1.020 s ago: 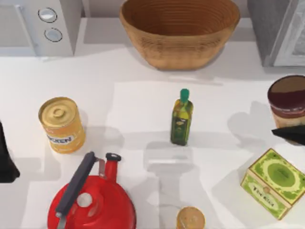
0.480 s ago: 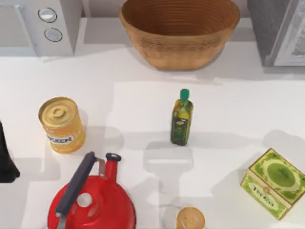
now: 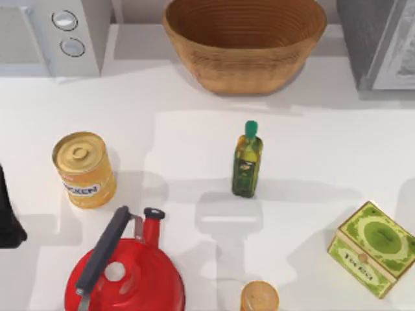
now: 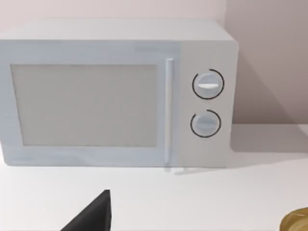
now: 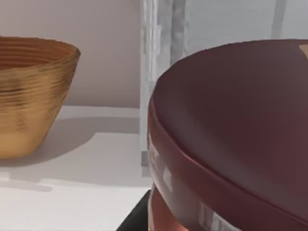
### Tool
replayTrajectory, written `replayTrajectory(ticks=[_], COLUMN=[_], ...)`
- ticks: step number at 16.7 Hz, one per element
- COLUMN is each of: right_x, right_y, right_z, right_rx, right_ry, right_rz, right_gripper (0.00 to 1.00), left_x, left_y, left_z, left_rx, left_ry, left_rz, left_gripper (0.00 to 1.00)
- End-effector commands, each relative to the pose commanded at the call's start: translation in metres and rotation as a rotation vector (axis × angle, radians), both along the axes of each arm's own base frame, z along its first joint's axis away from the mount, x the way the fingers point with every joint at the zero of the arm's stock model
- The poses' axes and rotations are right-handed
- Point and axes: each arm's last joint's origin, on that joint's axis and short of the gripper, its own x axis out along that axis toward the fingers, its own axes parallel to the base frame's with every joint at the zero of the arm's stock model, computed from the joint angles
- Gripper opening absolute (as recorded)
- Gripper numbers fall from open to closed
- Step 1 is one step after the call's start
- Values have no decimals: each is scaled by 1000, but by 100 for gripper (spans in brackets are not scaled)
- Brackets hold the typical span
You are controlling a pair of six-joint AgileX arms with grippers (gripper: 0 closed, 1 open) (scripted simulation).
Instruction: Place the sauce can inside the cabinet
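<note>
Close against the right gripper's camera, the sauce can (image 5: 231,130) looks held — fingers hidden, grip unconfirmed — and could clip the cabinet (image 5: 163,72) frame just beyond.

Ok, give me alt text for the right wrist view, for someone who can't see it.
The sauce can's dark maroon lid looms very close to the camera. Behind it stands the pale frame of the cabinet, with a woven basket on the white table off to one side.

Left arm (image 3: 8,214) parked at the table's left edge; right arm's dark fingertip (image 5: 134,216) – seemingly – shows close up.
</note>
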Motion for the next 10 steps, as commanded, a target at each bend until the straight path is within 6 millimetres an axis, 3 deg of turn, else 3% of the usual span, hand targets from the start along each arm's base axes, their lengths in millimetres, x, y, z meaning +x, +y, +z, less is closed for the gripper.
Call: replayTrajectory(ticks=[8,10], right_x=[-1,-1], right_y=[-1,-1], right_z=[-2,5], right_rx=[24,25], right_ry=[-30,-29], right_rz=[-26,-28], right_gripper=[0,0], left_x=[0,0], left_y=[0,0], left_z=[0,0], left_rx=[0,0], left_ry=[0,0], left_rz=[0,0], left_gripper=[100,100])
